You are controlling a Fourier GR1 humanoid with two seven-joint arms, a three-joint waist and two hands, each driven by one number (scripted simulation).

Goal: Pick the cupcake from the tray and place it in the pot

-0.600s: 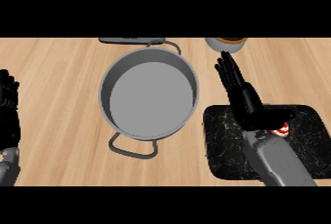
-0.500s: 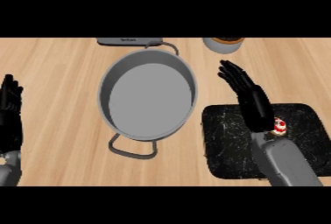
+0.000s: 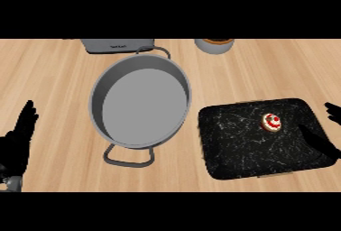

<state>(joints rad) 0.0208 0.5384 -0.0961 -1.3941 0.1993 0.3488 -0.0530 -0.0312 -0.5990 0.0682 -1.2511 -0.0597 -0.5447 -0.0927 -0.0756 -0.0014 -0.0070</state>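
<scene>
One cupcake [image 3: 271,122], one pot [image 3: 141,102], one tray [image 3: 246,144], one cup [image 3: 214,45], one toaster [image 3: 117,45], two hands

The counter [image 3: 60,76] is pale wood with a fine, matt grain. The pot [image 3: 140,106] looks like brushed grey metal, smooth inside, with a soft sheen on its rim. The tray [image 3: 246,144] is black, veined like marble, slightly glossy. The cupcake [image 3: 271,122] seems to have smooth red-and-white icing. Both hands look matt black.
</scene>
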